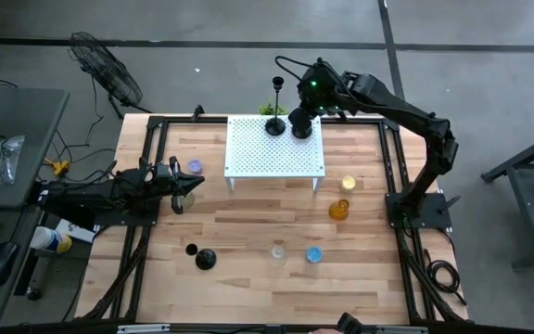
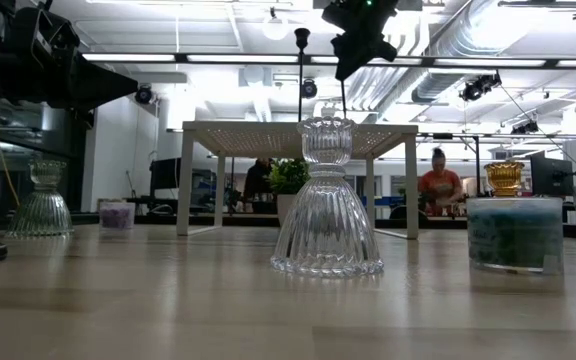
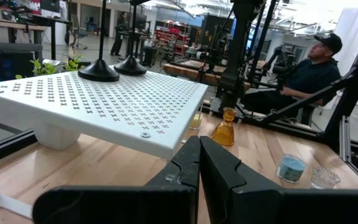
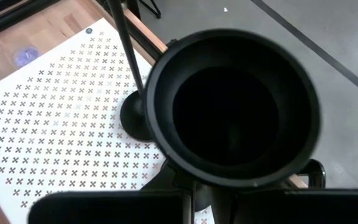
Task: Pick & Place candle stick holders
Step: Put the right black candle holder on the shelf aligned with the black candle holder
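Observation:
Two tall black candlesticks stand on the white perforated stand (image 1: 248,158) at the table's far middle. One (image 1: 275,125) stands free on its domed base. My right gripper (image 1: 311,97) is shut on the other (image 1: 301,123), whose top cup (image 4: 232,115) fills the right wrist view. A third black candlestick (image 1: 205,259) stands on its base on the table, near left. My left gripper (image 1: 182,186) is shut and empty at the table's left, next to a clear ribbed glass holder (image 2: 43,200) and a purple cup (image 1: 195,166). My right gripper pinches the candlestick's thin stem (image 2: 344,90) between its two fingers, just under the top cup; the cup hides most of the contact in the right wrist view. The fingers slant down from the table's far right. The candlestick is upright, its base (image 3: 131,65) on the stand.
On the table to the near right of the stand are a yellow cup (image 1: 348,184), an orange holder (image 1: 339,209), a clear glass holder (image 1: 277,251) and a blue cup (image 1: 314,253). People (image 3: 316,62) are in the room beyond the table.

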{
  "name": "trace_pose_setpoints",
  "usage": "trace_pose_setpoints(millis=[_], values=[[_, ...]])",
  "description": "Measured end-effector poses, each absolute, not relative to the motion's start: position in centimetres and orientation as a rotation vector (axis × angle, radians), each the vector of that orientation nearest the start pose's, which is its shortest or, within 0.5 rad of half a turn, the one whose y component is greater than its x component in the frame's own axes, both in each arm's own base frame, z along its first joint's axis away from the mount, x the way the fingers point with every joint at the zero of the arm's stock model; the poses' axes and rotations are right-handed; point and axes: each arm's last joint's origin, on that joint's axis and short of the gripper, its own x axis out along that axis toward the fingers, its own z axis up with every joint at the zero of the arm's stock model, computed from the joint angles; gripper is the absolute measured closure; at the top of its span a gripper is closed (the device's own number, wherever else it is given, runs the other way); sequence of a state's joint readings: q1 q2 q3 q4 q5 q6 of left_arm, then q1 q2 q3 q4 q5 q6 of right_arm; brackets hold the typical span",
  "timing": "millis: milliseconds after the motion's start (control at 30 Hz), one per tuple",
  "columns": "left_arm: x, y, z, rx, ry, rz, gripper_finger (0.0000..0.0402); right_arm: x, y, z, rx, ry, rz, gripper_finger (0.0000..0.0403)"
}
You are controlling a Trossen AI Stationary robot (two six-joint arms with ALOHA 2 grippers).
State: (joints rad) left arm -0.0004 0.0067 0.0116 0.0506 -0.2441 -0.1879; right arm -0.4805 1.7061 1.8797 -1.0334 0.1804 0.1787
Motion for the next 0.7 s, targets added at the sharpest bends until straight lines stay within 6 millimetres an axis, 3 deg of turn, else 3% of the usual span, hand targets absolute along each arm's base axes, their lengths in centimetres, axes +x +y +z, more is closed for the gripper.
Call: trace_pose_setpoints(millis=[700], values=[[9.64,0.70,17.18,-0.194,-0.078,0.238,0.0398,30.93,-17.17,38.56,0.293,0.794,-0.698,0.0392]])
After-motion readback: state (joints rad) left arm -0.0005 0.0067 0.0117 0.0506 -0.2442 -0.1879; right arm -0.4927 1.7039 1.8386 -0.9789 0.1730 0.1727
